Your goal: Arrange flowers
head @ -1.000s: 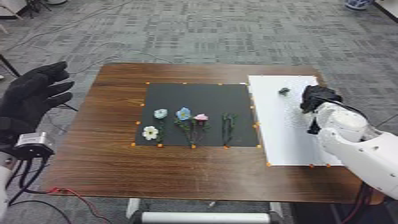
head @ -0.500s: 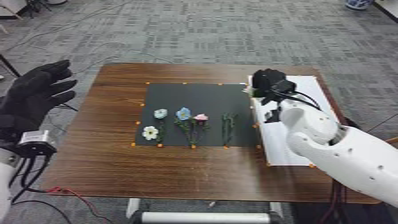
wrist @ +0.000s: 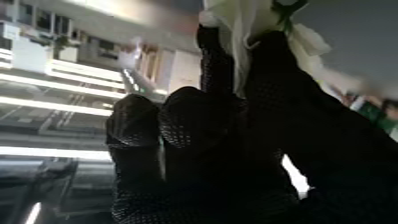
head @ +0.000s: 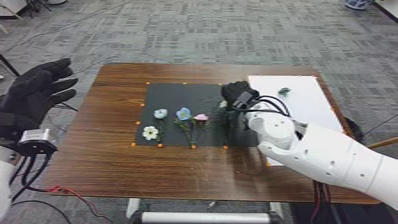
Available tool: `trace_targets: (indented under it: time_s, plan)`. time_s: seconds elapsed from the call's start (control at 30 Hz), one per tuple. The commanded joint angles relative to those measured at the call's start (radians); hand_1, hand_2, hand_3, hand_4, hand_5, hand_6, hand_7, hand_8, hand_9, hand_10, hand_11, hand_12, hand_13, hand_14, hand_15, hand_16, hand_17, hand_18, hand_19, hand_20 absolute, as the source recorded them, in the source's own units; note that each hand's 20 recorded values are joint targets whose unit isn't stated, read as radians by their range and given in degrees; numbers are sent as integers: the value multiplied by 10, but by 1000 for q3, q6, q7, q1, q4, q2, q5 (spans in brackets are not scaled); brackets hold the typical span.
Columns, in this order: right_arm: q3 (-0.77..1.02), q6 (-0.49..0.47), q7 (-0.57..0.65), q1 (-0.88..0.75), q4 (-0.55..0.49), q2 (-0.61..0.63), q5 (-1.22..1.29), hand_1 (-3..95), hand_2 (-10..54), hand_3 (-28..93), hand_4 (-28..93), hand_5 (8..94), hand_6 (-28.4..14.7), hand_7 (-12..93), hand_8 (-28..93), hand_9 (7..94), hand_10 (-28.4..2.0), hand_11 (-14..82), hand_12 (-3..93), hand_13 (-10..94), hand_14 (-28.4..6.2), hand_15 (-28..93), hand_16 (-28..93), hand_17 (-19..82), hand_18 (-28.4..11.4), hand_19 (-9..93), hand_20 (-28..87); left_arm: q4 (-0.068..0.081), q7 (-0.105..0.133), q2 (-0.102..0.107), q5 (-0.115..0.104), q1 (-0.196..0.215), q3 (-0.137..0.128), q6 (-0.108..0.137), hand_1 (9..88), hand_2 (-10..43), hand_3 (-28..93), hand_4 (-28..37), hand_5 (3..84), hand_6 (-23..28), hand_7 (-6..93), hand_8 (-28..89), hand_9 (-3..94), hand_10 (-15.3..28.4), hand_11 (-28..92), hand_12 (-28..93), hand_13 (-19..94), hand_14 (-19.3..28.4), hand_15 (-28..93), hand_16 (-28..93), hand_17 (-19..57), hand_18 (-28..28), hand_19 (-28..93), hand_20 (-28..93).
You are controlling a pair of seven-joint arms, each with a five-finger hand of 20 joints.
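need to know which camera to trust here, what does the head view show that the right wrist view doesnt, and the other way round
Head view: the left hand, open; the black mat with a white flower, two blue ones and a pink flower laid out; the white board with a small green piece.

Right wrist view: the white petals up close, pinched by the glove, and long bright strips beyond.

Both: the right hand and something pale at its fingers.

Flowers [head: 183,114] on mat [head: 182,94], board [head: 306,102] right
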Motion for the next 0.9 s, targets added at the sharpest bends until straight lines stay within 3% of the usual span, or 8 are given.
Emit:
trace_targets:
  time_s: [0.03, 0.53, 0.7, 0.77, 0.9]
  plan:
    - [-21, -5, 21, -1, 30, 8, 22, 522, -95, 853, -283, 735, 30, 481, -32, 878, -38, 190, 472, 734, -32, 719, 411, 414, -195, 894, 534, -1, -2, -4, 0, 18, -12, -12, 230, -39, 692, -283, 238, 24, 271, -121, 166, 110, 299, 142, 93, 139, 468, -66, -103, 200, 395, 122]
    - [11, 42, -27, 1, -48, 41, 51, 412, -95, 823, -283, 655, 25, 453, 4, 815, -40, 159, 454, 704, -53, 760, 351, 390, -197, 887, 547, 2, -6, -2, 1, 14, -12, -21, 230, -38, 693, -283, 238, 24, 270, -121, 166, 112, 298, 143, 94, 139, 467, -67, -103, 200, 395, 122]
    - [48, 45, -43, -16, -67, 52, 67, 345, -95, 853, -282, 610, 19, 401, -6, 728, -70, 284, 333, 695, -60, 766, 346, 380, -206, 883, 560, 4, -9, 1, 1, 6, -9, -19, 230, -38, 692, -283, 238, 24, 271, -121, 166, 111, 298, 143, 93, 139, 467, -67, -103, 201, 396, 122]
    - [67, 44, -38, -25, -70, 54, 59, 314, -95, 878, -278, 589, 16, 385, -129, 685, -88, 332, 267, 691, -64, 768, 345, 375, -209, 881, 564, 5, -9, 2, 1, 5, -9, -18, 230, -38, 691, -283, 238, 24, 271, -121, 166, 111, 297, 143, 93, 140, 468, -67, -103, 201, 396, 122]
    - [115, 46, -32, -41, -84, 69, 74, 280, -95, 888, -274, 516, -8, 355, -162, 600, -107, 334, 251, 670, -72, 775, 347, 363, -215, 881, 567, 2, -6, -3, 1, 11, -12, -14, 229, -38, 693, -283, 239, 24, 271, -122, 166, 111, 298, 143, 94, 139, 468, -67, -104, 201, 396, 122]
